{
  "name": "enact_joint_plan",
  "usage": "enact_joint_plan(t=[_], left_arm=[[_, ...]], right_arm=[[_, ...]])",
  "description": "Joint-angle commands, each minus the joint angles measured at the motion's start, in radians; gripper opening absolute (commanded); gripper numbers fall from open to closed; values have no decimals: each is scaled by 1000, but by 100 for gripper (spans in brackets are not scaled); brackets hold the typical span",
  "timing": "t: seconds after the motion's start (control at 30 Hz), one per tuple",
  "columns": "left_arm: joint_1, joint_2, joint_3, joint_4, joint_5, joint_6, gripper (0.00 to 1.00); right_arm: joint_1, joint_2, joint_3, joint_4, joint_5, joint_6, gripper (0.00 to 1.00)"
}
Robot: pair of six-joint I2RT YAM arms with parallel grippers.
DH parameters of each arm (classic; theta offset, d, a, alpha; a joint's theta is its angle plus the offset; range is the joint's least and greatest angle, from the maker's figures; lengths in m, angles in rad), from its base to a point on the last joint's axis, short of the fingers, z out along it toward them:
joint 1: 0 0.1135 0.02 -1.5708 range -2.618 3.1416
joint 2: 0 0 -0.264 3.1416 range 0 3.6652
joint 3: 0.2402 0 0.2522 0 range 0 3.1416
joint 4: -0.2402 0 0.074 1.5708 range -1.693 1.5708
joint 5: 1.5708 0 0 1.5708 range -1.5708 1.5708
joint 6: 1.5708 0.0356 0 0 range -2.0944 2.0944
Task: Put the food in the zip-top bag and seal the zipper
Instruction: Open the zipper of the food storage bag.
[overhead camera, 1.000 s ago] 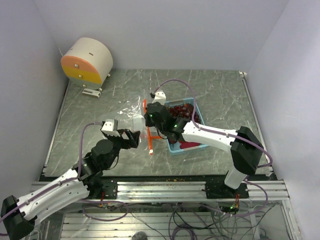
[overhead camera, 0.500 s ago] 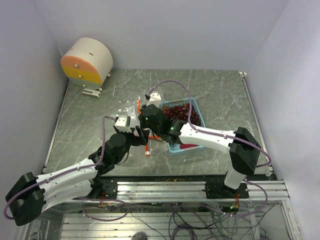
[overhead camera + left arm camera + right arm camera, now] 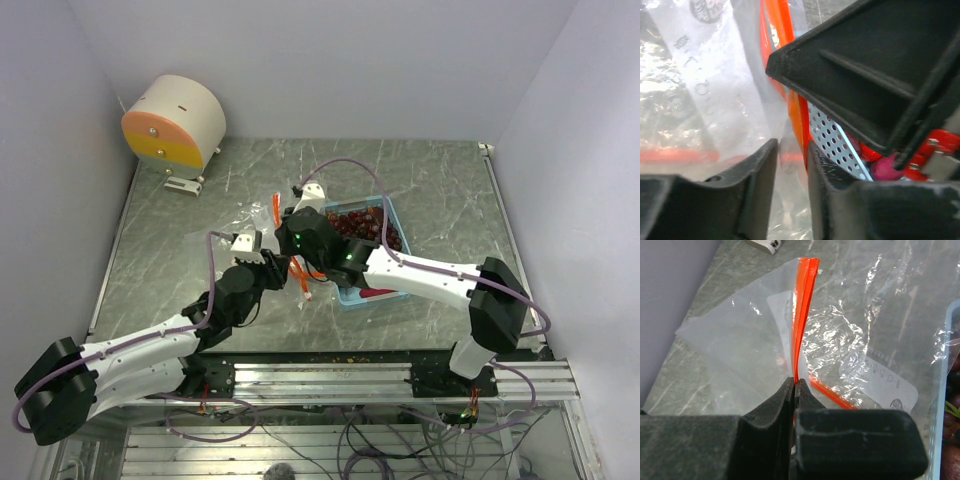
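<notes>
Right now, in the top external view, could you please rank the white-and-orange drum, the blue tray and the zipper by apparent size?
1. white-and-orange drum and blue tray: look alike; the tray is partly hidden, so unranked.
2. zipper: clearly smallest.

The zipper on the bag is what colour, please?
The zipper is orange-red, clearest in the right wrist view.

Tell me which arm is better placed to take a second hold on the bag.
Left. The right gripper is shut on the zipper, so it is busy. The left gripper straddles the bag film beside that strip, a narrow gap between its fingers; it likely only needs to close.
</notes>
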Motion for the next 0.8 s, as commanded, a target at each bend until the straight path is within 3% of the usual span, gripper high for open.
enact_joint_plan(t=[0.0,0.13,0.5,0.6,0.7,0.77], left_arm=[[-4,8,-12,48,-35,-1,33],[-4,1,-2,19,-54,11,8],[-5,-200,19,-154,-56,31,7],[-5,-279,24,-228,-78,38,7],[-5,-338,27,-291,-90,46,7],[-4,-363,27,-326,-101,45,7]], right_arm=[[11,-68,-13,46,-39,16,0],[19,-103,-30,46,-52,14,0],[20,-157,-80,1,-22,-25,0],[21,-187,-98,9,-36,-59,18],[21,-234,-130,36,-55,-93,51],[21,-281,-160,72,-90,-117,64]])
